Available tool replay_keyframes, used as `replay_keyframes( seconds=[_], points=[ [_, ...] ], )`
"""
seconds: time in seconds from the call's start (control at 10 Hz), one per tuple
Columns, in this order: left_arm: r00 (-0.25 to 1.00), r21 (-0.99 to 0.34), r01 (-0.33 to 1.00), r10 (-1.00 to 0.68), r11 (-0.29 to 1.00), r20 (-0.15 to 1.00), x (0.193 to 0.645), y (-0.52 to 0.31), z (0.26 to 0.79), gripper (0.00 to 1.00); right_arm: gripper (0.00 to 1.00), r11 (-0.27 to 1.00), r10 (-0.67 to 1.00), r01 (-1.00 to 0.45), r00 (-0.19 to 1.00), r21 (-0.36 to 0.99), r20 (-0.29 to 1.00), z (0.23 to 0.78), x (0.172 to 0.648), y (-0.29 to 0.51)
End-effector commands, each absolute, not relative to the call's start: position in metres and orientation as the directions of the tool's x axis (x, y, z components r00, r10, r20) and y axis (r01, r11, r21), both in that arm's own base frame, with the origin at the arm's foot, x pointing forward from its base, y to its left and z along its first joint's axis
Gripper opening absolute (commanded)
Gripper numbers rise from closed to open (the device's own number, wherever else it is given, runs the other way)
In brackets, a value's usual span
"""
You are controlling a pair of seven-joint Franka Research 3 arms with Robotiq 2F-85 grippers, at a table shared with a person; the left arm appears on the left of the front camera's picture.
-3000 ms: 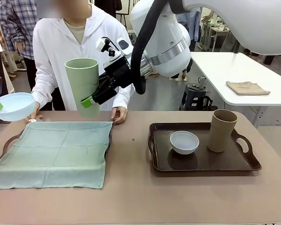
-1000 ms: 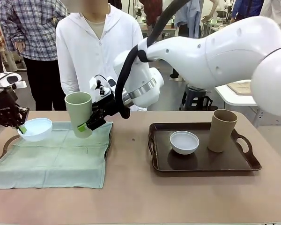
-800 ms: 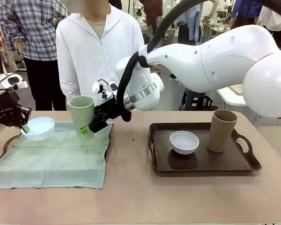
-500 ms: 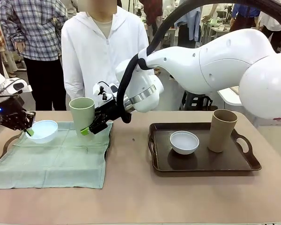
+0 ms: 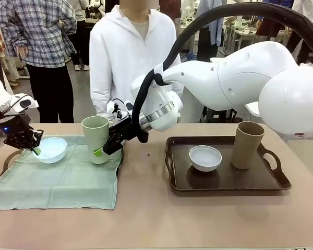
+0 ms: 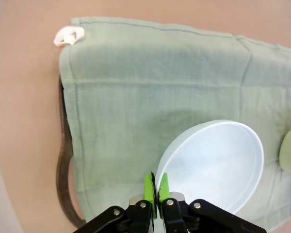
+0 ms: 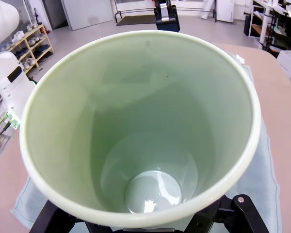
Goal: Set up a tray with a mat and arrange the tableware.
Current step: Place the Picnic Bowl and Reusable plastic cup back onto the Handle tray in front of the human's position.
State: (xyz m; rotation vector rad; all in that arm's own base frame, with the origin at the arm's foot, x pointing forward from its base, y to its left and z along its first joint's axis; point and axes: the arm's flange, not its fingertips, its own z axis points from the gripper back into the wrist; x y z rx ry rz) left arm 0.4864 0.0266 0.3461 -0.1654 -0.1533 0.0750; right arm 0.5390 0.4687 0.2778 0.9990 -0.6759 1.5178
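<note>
- I've got the L gripper pinched tight on the rim of the blue bowl, at the far-left corner of the mat.
- R gripper is clamped round the green cup, upright at the mat's far-right edge; can't tell if its base touches.
- Other tray is to my right, holding the white bowl with the tan cup beside it.
- Person stands opposite.

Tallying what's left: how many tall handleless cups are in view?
2: a pale green cup held by the right gripper at the green cloth mat, a tan-brown cup on the dark tray.
</note>
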Motion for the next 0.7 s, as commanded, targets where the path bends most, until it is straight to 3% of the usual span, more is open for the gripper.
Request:
replay_keyframes(
  seconds=[0.0,0.3,0.4,0.5,0.6],
  points=[
    [0.985,-0.180,-0.048,0.076,0.982,0.153,0.4854,0.0233,0.3404,0.04,0.81,-0.210,0.476,-0.974,-0.029,0.082,0.879,0.2817,0.5429,0.4721],
    [0.993,-0.182,-0.031,0.052,0.983,0.110,0.4857,0.0212,0.3380,0.04,0.81,-0.206,0.492,-0.972,-0.003,0.112,0.871,0.2787,0.5435,0.4709],
    [0.994,-0.179,-0.027,0.045,0.983,0.101,0.4855,0.0208,0.3376,0.35,1.00,-0.215,0.500,-0.968,0.004,0.129,0.866,0.2784,0.5432,0.4705],
    [0.995,-0.180,-0.027,0.044,0.983,0.093,0.4843,0.0211,0.3372,0.61,1.00,-0.204,0.520,-0.968,0.017,0.144,0.854,0.2783,0.5423,0.4696],
    [0.996,-0.181,-0.025,0.041,0.983,0.085,0.4837,0.0220,0.3382,0.93,1.00,-0.187,0.538,-0.970,0.032,0.157,0.842,0.2788,0.5425,0.4686]
  ],
)
